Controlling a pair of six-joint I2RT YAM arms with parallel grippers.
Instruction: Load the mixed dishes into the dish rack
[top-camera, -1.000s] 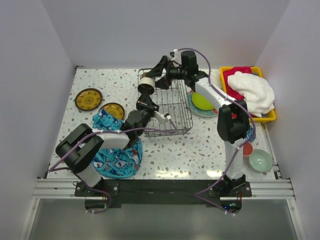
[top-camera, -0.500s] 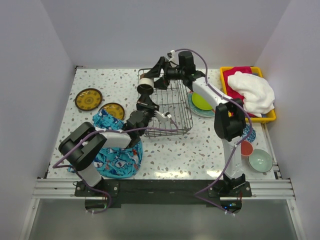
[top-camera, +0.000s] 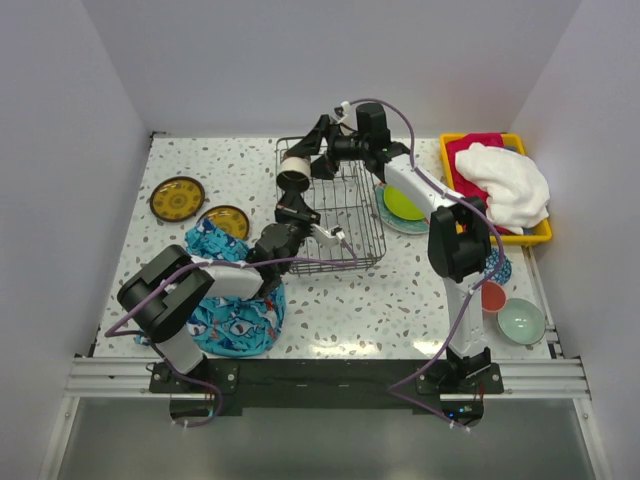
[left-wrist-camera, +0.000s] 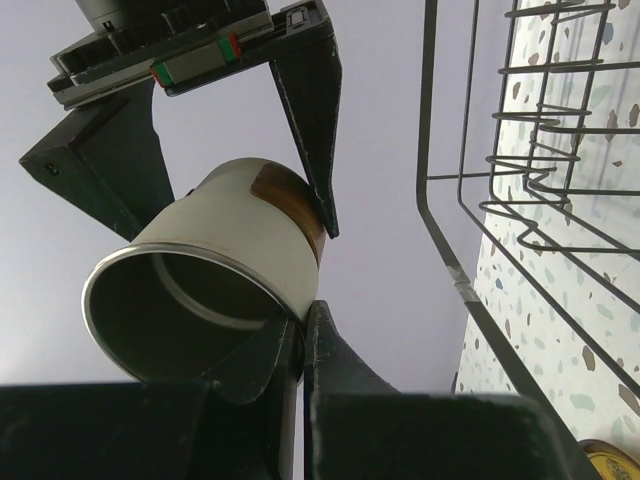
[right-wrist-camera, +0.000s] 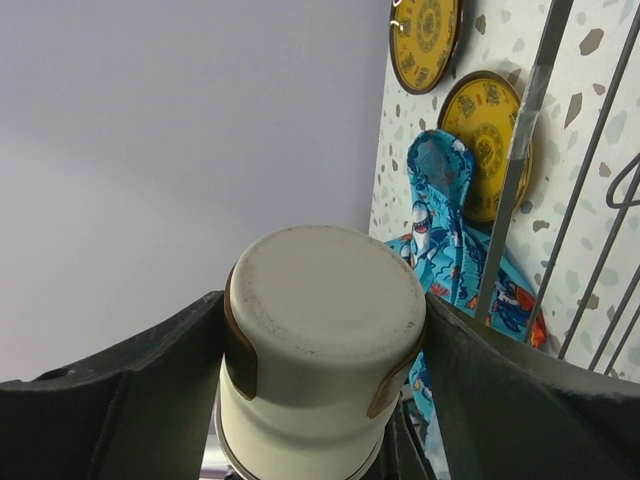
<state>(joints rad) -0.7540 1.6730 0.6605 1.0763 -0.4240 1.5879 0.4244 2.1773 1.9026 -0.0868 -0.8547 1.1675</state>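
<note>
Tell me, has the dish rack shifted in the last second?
No. The dish rack sits where it was, its right side still beside the lime-green plate in the top view.

- the cream cup (top-camera: 294, 167), with brown patches near its base and a thin metal-looking rim, is held in the air, tipped on its side, over the far left corner of the rack.
- the dish rack (top-camera: 352, 200), a dark wire basket with wavy dividers, stands in the middle of the table (top-camera: 400, 300).
- the lime-green plate (top-camera: 402, 203) lies flat on the teal-rimmed plate (top-camera: 396, 226), just right of the rack.
- one yellow-olive plate (top-camera: 177, 199) lies flat at far left; a second, smaller one (top-camera: 227, 221) sits between it and the rack.
- the mint bowl (top-camera: 521, 321) stands upright at near right, the pinkish-red cup (top-camera: 493, 297) just beside it.
- the blue patterned bowl (top-camera: 499, 268), just beyond that cup, is mostly hidden.
</note>
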